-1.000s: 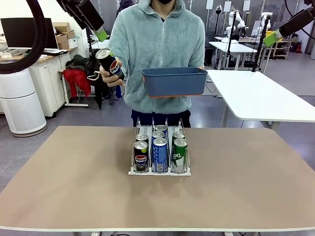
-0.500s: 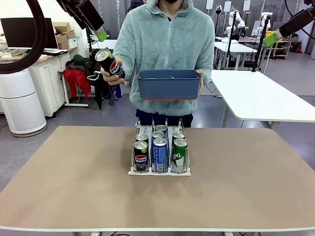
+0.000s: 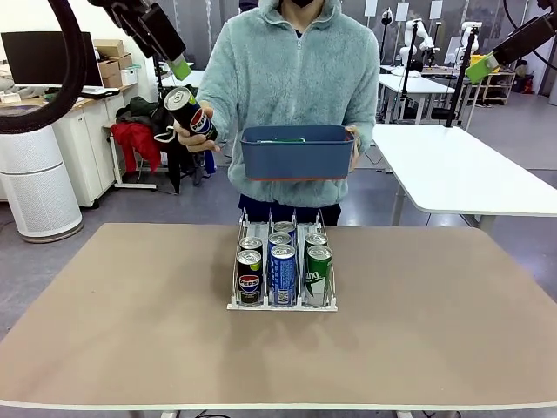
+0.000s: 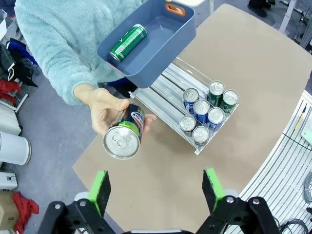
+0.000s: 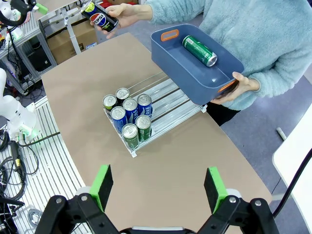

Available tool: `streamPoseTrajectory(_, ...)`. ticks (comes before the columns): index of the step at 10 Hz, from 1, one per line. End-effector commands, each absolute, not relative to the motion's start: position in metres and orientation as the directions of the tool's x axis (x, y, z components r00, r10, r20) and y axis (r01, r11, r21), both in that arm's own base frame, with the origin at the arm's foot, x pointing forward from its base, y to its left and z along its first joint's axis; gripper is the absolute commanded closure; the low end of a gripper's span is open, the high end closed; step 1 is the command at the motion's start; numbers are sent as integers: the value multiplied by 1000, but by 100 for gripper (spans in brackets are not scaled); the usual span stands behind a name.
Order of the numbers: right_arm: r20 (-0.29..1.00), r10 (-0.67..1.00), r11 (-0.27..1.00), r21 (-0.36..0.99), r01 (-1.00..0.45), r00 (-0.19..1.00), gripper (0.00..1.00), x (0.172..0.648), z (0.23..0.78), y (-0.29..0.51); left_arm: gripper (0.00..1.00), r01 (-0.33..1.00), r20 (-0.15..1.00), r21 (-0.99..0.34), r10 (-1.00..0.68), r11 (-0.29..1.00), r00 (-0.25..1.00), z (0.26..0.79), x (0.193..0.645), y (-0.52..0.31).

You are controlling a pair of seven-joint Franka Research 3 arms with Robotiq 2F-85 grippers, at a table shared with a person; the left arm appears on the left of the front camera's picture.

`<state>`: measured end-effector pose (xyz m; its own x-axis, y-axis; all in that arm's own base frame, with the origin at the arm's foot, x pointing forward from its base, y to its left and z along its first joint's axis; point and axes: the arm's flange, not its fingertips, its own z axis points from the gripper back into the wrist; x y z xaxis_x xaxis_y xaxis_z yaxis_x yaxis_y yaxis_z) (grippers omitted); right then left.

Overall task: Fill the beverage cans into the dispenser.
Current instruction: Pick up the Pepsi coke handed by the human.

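Seven cans (image 3: 283, 272) in dispenser (image 3: 282, 306) on table (image 3: 130, 313)

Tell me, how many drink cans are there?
9. Seven stand in the rack: two left, three middle, two right. One black can is in the person's hand; one green can lies in the blue bin. None seems hidden.

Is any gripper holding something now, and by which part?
No. The left gripper and right gripper are open, empty. A person's hand holds the black can by its body.
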<state>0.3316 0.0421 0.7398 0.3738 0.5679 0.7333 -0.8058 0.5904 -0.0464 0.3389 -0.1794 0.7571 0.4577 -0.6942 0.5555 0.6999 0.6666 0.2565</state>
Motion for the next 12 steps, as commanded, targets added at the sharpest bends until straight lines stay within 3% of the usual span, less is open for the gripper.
streamPoseTrajectory(1,732,570,589,-46,-807,374,0,332,739,43,0,701,522,258,-706,665,478,751,357,-175)
streamPoseTrajectory(6,732,570,589,-46,-807,374,0,332,739,43,0,721,501,262,-729,642,466,717,386,-169)
streamPoseTrajectory(12,732,570,589,-46,-807,374,0,332,739,43,0,687,562,286,-697,668,445,693,398,-171)
